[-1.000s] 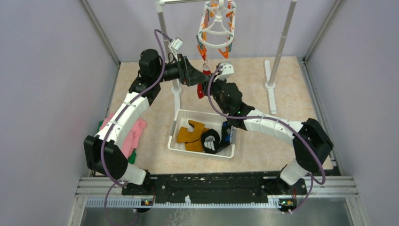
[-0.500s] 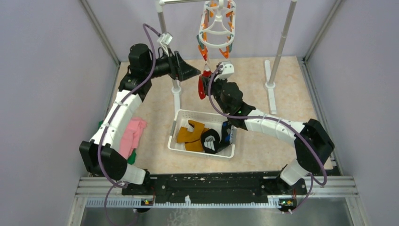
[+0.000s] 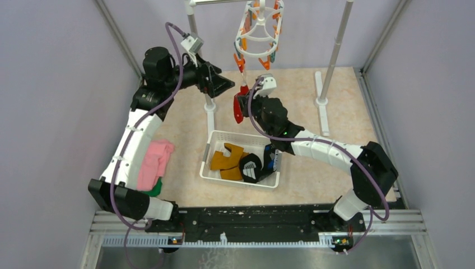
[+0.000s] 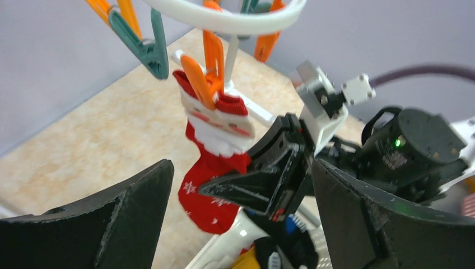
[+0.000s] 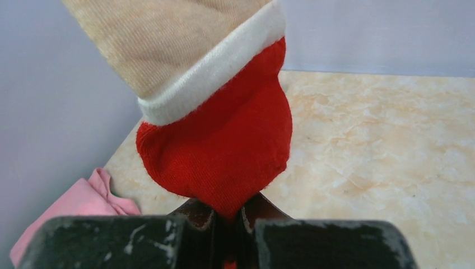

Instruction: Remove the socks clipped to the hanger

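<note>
We've got the red sock (image 4: 215, 188) hanging long axis vertical, cuff up in an orange clip (image 4: 213, 64) on the hanger (image 3: 258, 39), toe pointing down. R gripper (image 5: 228, 216) fingers pinched tight on its middle; L gripper (image 3: 228, 84) fingers wide apart, near the sock, not touching.

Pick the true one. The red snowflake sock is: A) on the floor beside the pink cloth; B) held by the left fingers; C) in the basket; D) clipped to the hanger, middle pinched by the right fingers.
D: the sock hangs from an orange clip on the hanger, middle between the right fingers.
</note>
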### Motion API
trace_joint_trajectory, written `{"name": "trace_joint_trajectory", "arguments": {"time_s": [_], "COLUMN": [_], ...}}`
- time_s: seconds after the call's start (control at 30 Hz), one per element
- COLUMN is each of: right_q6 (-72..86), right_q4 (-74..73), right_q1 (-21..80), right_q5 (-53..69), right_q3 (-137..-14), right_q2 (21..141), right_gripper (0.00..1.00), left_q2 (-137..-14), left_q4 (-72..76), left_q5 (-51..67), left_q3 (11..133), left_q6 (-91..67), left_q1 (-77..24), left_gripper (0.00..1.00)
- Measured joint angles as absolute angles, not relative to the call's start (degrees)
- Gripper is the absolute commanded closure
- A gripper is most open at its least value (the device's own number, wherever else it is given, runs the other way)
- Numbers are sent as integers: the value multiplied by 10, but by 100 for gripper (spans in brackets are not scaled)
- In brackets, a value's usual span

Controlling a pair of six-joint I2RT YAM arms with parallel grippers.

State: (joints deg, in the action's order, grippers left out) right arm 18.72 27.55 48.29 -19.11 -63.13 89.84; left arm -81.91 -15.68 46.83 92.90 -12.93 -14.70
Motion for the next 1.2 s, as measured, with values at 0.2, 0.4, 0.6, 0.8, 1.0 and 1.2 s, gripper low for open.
{"name": "trace_joint_trajectory", "arguments": {"time_s": [0.2,0.4,0.6,0.8,1.0,1.2], "right_q6": [208,215,217,222,223,223], "right_q4": [259,254,244,242,240,234], "right_q1": [480,477,477,477,477,477], "right_q5": [-178,-176,-177,-177,-178,-167], "right_q3": [-642,-647,-653,-666,-668,-691], "right_q2": [898,898,899,900,910,927], "right_gripper": [100,100,100,100,100,100], "left_q2": [-798,-811,-817,-848,-895,-907], "left_q4": [-251,-234,-190,-171,-160,-159], "left_q5": [461,460,385,313,288,271], "left_q3": [945,921,924,1005,1057,1045], "left_q6": [7,-13,-126,-198,-226,-230], "left_q1": [-147,-147,-147,-156,-176,-192], "left_gripper": [1,1,1,1,1,1]}}
